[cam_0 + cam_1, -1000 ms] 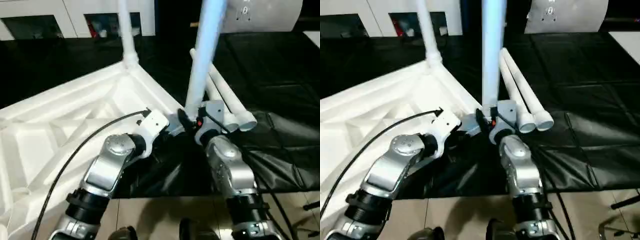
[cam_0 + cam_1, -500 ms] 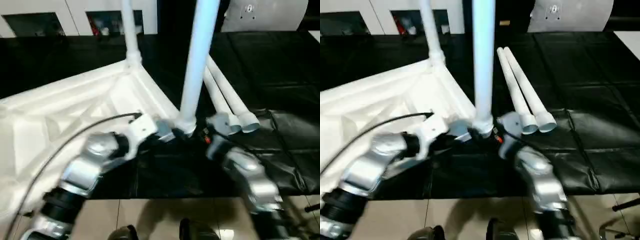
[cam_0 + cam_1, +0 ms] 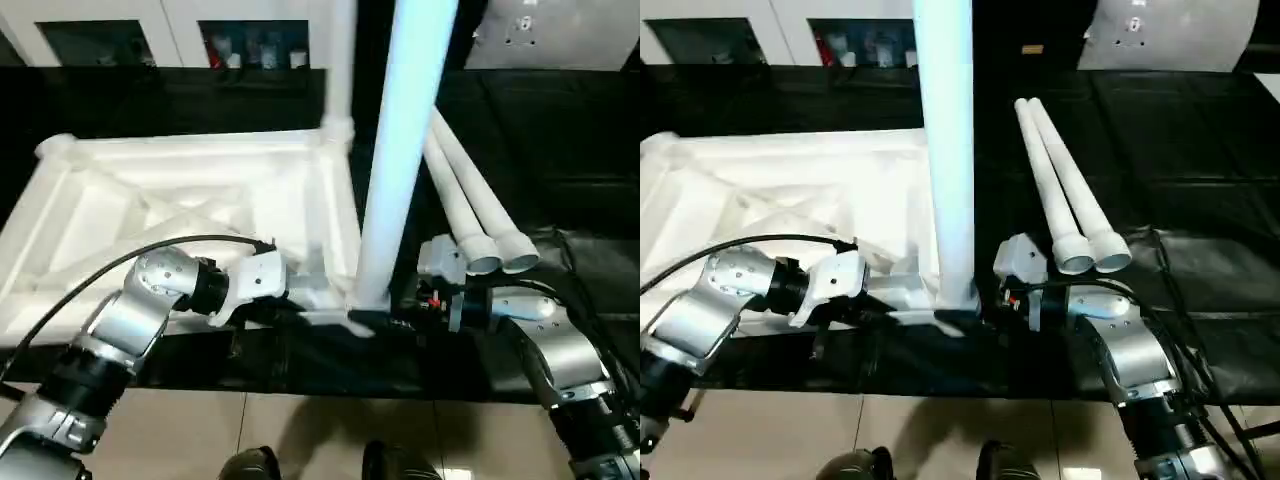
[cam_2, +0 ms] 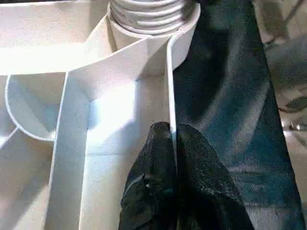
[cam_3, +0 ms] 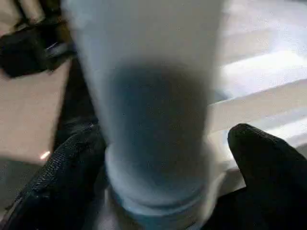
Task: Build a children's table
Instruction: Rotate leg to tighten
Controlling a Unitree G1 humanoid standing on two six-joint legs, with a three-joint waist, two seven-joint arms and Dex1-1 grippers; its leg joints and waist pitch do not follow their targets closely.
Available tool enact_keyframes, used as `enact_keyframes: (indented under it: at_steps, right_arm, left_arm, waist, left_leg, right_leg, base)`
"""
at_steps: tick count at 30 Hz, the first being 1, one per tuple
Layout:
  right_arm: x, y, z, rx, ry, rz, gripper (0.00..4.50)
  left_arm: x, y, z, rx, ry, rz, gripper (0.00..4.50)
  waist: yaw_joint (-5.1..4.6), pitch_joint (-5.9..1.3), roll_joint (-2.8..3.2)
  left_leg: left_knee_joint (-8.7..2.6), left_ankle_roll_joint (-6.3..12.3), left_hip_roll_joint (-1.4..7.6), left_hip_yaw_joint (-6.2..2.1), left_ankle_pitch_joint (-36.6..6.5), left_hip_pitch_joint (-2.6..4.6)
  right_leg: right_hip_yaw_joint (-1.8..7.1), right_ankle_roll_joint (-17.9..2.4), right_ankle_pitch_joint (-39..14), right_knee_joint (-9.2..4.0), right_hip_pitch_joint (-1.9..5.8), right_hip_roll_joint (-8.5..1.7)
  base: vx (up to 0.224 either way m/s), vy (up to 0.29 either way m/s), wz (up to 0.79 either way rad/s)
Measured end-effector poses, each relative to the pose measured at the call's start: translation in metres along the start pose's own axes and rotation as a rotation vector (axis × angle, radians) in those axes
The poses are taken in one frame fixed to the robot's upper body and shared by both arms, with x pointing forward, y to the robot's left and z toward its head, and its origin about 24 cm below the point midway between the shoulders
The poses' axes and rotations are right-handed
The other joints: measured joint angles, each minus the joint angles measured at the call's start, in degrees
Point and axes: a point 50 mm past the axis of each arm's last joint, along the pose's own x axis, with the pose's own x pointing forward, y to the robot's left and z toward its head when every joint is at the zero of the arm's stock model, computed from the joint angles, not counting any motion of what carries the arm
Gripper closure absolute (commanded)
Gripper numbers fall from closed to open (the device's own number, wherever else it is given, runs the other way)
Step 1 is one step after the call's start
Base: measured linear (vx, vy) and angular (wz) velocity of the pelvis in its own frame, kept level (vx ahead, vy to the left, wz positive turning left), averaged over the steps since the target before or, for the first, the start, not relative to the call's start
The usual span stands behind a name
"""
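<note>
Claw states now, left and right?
Left claw: closed, pinching the tabletop's edge rib.
Right claw: open, fingers straddling the upright leg.

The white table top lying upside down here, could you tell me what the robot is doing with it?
The robot is fitting legs to the table top. Its left gripper is shut on the top's rim wall. Its right gripper stands open around the upright leg in the near corner. Another leg stands at the far corner, and two loose legs lie alongside.

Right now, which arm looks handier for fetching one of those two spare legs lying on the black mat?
The right. Its claw is open and sits just beside the two loose legs, while the left claw is pinched shut on the tabletop's rim.
</note>
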Motion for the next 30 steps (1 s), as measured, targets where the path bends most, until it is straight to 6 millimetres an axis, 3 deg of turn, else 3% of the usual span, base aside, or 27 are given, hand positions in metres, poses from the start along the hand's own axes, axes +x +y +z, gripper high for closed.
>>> enact_keyframes:
  at_steps: [16,24,28,30]
  right_arm:
    - [0.004,0.000,0.000,0.022,0.022,0.110,1.62]
    - [0.005,0.004,-0.002,0.078,-0.009,0.078,1.73]
    - [0.013,0.007,-0.008,0.151,-0.087,-0.123,1.73]
    - [0.020,0.001,-0.009,0.187,-0.122,-0.291,1.73]
  left_arm:
    - [0.000,0.004,-0.001,0.068,0.004,-0.069,4.50]
    - [-0.001,0.004,-0.001,0.043,-0.007,-0.057,4.50]
    - [0.002,0.006,-0.003,-0.093,-0.050,0.081,4.50]
    - [0.006,0.009,-0.001,-0.171,-0.058,0.187,4.50]
  waist:
    - [0.66,0.01,-0.03]
    - [0.76,0.01,-0.03]
    - [0.35,0.01,-0.03]
    - [-0.61,0.03,-0.05]
  left_leg:
    - [0.01,-0.01,0.02,0.00,0.01,-0.02]
    - [-0.03,-0.01,0.02,0.01,0.01,-0.03]
    - [-0.02,-0.10,0.02,0.07,0.00,0.04]
    - [0.01,-0.46,0.01,0.12,-0.10,0.09]
  right_leg:
    - [0.00,-0.02,0.01,0.03,0.04,0.00]
    - [0.00,0.00,0.00,0.02,0.04,0.00]
    - [0.04,-0.08,0.05,0.03,0.16,0.00]
    - [0.10,0.17,-0.09,0.02,0.17,-0.01]
  base:
    - [0.000,0.000,0.00]
    - [0.000,0.000,0.00]
    - [0.000,0.000,0.00]
    - [0.000,0.000,0.00]
